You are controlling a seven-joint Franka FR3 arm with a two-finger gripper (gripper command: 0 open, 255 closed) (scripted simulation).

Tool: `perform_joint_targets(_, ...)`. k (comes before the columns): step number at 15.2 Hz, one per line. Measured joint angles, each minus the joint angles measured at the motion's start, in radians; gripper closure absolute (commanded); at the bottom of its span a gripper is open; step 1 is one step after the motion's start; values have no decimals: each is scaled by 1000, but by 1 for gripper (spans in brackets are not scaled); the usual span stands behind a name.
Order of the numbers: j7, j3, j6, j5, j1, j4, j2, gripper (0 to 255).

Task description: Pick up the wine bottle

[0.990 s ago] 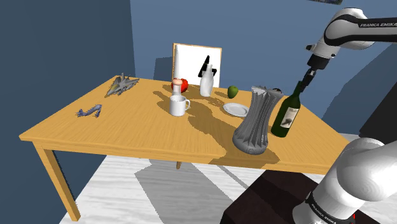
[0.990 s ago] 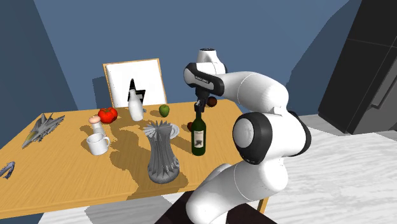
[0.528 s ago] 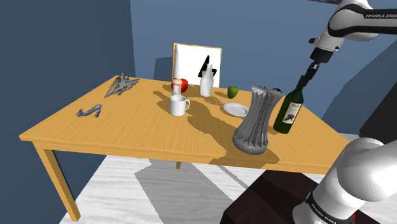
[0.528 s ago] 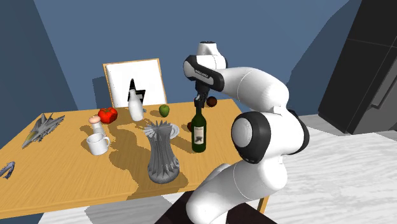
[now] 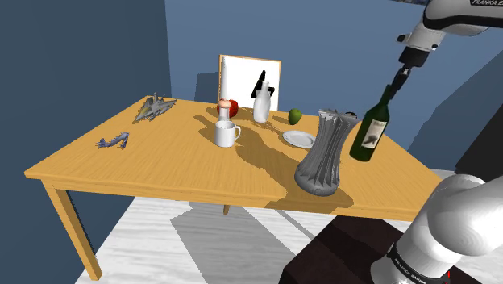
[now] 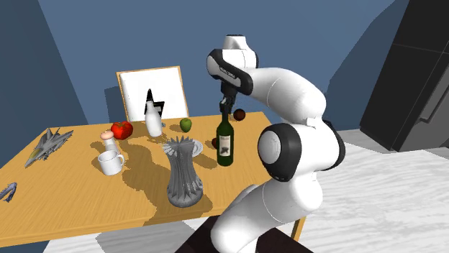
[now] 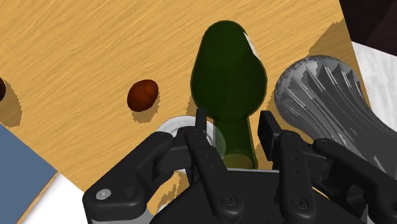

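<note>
Worktop (image 5: pixel 161 165): tan wood with plain legs, standing on a pale grey-white floor (image 5: pixel 201 242). Blue walls (image 5: pixel 81 48) behind. A white board (image 5: pixel 242 77) leans at the far edge.

On the wood: a grey ribbed vase (image 5: pixel 324 157), a white mug (image 5: pixel 226 134), a white plate (image 5: pixel 298 139), a green fruit (image 5: pixel 295 116), a red tomato (image 5: pixel 232 106), a grey toy jet (image 5: pixel 153 107), and a brown round thing (image 7: pixel 143 94).

Wine bottle (image 5: pixel 372 129): dark green glass with a white label. It hangs just beside the vase, on the shoulder view's right. The long axis is near vertical, neck up. In the shoulder view it leans, with the neck toward the upper right and the base toward the lower left. Its base appears clear of the wood near the worktop's edge. In the second exterior view it looks almost upright.

Pincer (image 7: pixel 232 124): points down, both black fingers closed against the bottle's neck, one on each side.

Arm: rises from the stand, bends high above the worktop's end, and the forearm reaches out so the hand drops straight onto the neck.
</note>
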Motion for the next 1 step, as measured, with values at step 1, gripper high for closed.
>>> perform_joint_targets(1,0,1,-7,2,2,10,3,255)
